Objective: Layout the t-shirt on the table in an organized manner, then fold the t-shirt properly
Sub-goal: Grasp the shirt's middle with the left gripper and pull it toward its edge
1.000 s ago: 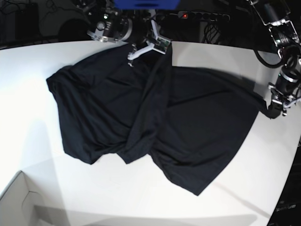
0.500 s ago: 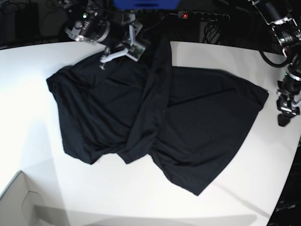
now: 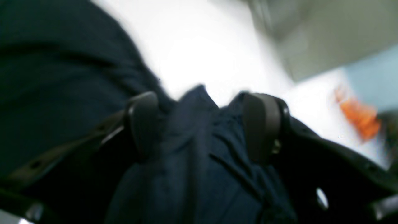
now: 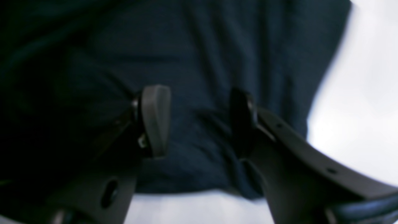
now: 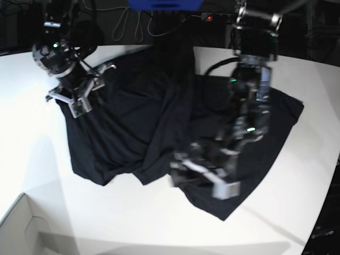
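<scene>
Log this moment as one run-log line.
phase: layout | t-shirt: crumpled on table | left hand: open, over lower hem | right hand: open, over shirt's corner | fold: not started

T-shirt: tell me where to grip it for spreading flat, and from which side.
Grip the t-shirt at its bunched lower hem point, coming from the bare table side near the camera. That corner lies at the lower end of the central fold ridge.
</scene>
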Controlling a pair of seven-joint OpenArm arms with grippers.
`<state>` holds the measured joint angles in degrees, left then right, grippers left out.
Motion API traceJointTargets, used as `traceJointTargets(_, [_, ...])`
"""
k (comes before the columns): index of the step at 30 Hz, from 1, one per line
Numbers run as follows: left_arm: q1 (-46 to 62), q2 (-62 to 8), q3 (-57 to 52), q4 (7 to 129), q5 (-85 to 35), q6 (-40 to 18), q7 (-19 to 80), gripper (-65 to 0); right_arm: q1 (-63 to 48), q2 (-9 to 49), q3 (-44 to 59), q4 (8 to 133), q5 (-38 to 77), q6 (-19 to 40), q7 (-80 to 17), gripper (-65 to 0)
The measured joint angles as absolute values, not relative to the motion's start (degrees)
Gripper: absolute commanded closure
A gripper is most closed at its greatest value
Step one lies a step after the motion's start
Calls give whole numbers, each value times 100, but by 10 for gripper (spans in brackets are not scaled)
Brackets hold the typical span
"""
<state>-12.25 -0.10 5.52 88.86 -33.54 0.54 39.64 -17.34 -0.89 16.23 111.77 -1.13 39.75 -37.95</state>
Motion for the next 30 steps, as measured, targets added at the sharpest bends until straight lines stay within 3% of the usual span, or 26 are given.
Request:
traceJointTargets(6, [-1680,897,1616,7797,-930,-12,3951,-417,-1614,-93,2394,11177,-113,3981,-3723,-314])
traceJointTargets(10, [-1870,849,1621,6869,51,19,3935,-418,-1649,-110,2624,11174,-104,3981,-3745,-314])
traceJointTargets(20, [-2047,860,1623,5736,62,21,3098,-418,-1627,-110,2812,10945,-106,3981,-3747,-314])
traceJointTargets(25, [-2051,797,2191,5634,91,51,2971,-414,-1619,-115,2779,10781,-106,3981,-3730,-314])
traceJointTargets(27, [-2047,836,2294,5634,82,40,2974,-369,-1619,-128,2768,10742,-106,3981,-3747,-314])
traceJointTargets(30, [-2051,860,2279,5677,25,19,2965,-175,-1494,-110,2801,10731,-110,3981,-3745,-313])
